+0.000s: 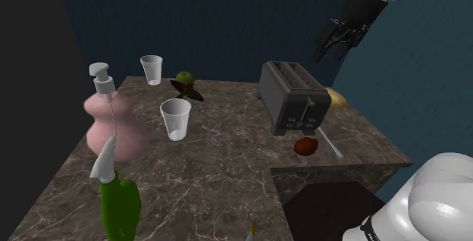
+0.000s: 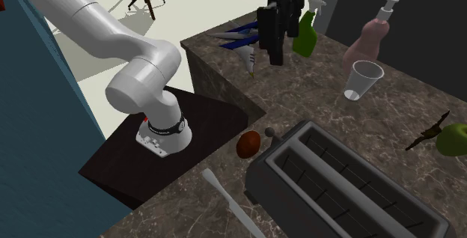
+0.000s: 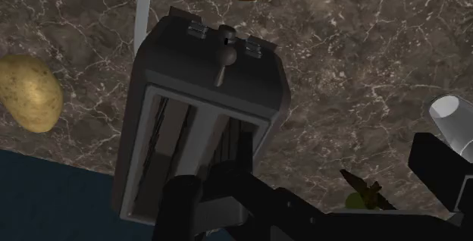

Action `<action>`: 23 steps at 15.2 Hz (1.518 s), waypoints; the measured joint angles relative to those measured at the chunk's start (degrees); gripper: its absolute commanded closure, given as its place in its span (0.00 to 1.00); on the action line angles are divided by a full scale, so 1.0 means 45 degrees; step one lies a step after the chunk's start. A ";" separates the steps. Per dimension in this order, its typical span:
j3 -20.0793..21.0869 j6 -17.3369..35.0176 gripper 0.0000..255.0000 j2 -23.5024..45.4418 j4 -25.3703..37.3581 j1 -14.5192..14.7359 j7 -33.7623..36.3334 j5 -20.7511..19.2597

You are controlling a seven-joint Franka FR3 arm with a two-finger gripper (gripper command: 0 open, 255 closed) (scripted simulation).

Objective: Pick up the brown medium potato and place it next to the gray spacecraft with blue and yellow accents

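Observation:
A tan-brown potato [image 3: 29, 92] lies on the marble counter by the toaster's [image 3: 201, 103] long side, about at its middle; it peeks out behind the toaster [image 1: 294, 95] as a yellowish lump [image 1: 336, 98]. The gray spacecraft [image 2: 238, 39], with blue fins and a yellow tip, lies near the counter's corner, and its tip shows at the edge [image 1: 251, 234]. My gripper [image 1: 336, 41] hangs high above the toaster, open and empty, also seen from the other side [image 2: 273, 42] and from the hand camera [image 3: 303, 167].
A red-brown rounded thing [image 1: 306, 147] and a white strip [image 2: 228, 199] lie by the toaster's lever end. Two clear cups [image 1: 176, 118] [image 1: 151, 69], a pink pump bottle [image 1: 112, 122], a green spray bottle [image 1: 117, 201], a green fruit [image 1: 184, 78] and a dark winged object [image 1: 188, 90] stand further along the counter.

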 measured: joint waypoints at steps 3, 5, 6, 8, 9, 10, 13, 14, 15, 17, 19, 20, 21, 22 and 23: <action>0.0243 0.0437 0.00 -0.0183 -0.0653 -0.0301 0.0774 0.0032; 0.0552 0.0869 0.00 -0.0513 -0.1475 -0.0759 0.1916 0.0070; 0.0722 0.1112 0.00 -0.0653 -0.1896 -0.1008 0.2535 0.0097; 0.1161 0.1795 0.00 -0.0882 -0.2902 -0.1480 0.3864 0.0214; 0.1386 0.2109 0.00 -0.1107 -0.3490 -0.1697 0.4532 0.0297; 0.1672 0.2391 0.00 -0.1144 -0.3865 -0.1911 0.5248 0.0405; 0.2472 0.3158 0.00 -0.1398 -0.5079 -0.2523 0.7345 0.0759; 0.2689 0.3333 0.00 -0.1598 -0.5528 -0.2716 0.8003 0.0876; 0.2959 0.3638 0.00 -0.1530 -0.5850 -0.2932 0.8673 0.1007; 0.3641 0.4216 0.00 -0.1493 -0.6557 -0.3234 1.0148 0.1393; 0.4162 0.4706 0.00 -0.1529 -0.7265 -0.3572 1.1484 0.1731; 0.4602 0.4993 0.00 -0.1385 -0.7515 -0.3661 1.2291 0.2003; 0.4958 0.5393 0.00 -0.1108 -0.7748 -0.3862 1.3026 0.2213; 0.5342 0.5630 0.00 -0.0956 -0.7942 -0.3970 1.3797 0.2465; 0.5526 0.5793 0.00 -0.0894 -0.8098 -0.4044 1.4218 0.2598</action>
